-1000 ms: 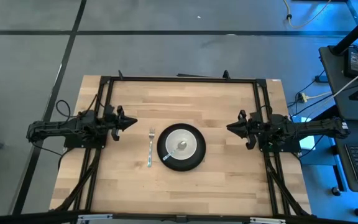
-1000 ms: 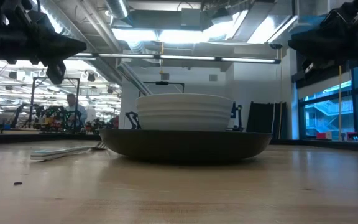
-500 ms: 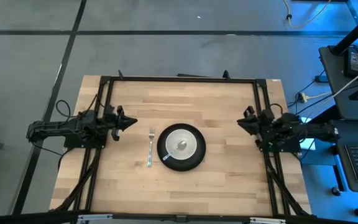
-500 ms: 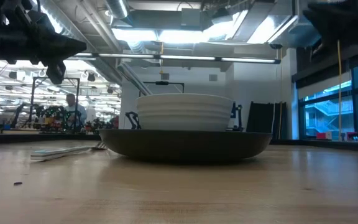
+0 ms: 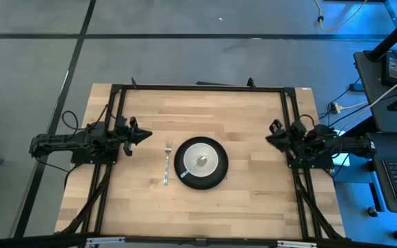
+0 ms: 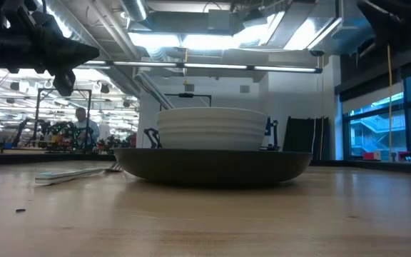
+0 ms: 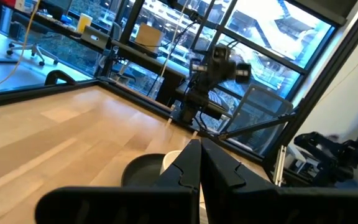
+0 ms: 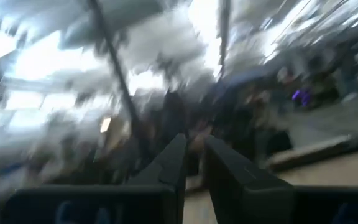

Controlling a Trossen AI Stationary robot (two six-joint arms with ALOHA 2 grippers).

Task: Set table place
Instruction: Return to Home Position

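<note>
A white bowl (image 5: 201, 160) stands on a dark round plate (image 5: 200, 180) at the middle of the light wood table (image 5: 247, 207). A silver fork (image 5: 167, 164) lies flat on the table just left of the plate. My left gripper (image 5: 145, 136) is shut and empty, hovering left of the fork and pointing toward the plate; its wrist view shows the shut fingers (image 7: 199, 146) above the plate (image 7: 143, 171). My right gripper (image 5: 272, 132) is slightly open and empty, drawn back at the table's right edge, high above it; its fingers (image 8: 178, 152) point up at the ceiling.
The black metal frame (image 5: 198, 88) runs along the far edge and down both sides of the table. Bare wood lies right of the plate (image 5: 253, 165) and along the near edge. In the low view the bowl (image 6: 211, 128) and plate (image 6: 212, 165) stand in the middle.
My right gripper has drawn back toward the table's right edge, tipped upward and risen to the low view's top right corner. The left arm, plate, bowl and fork have kept still.
</note>
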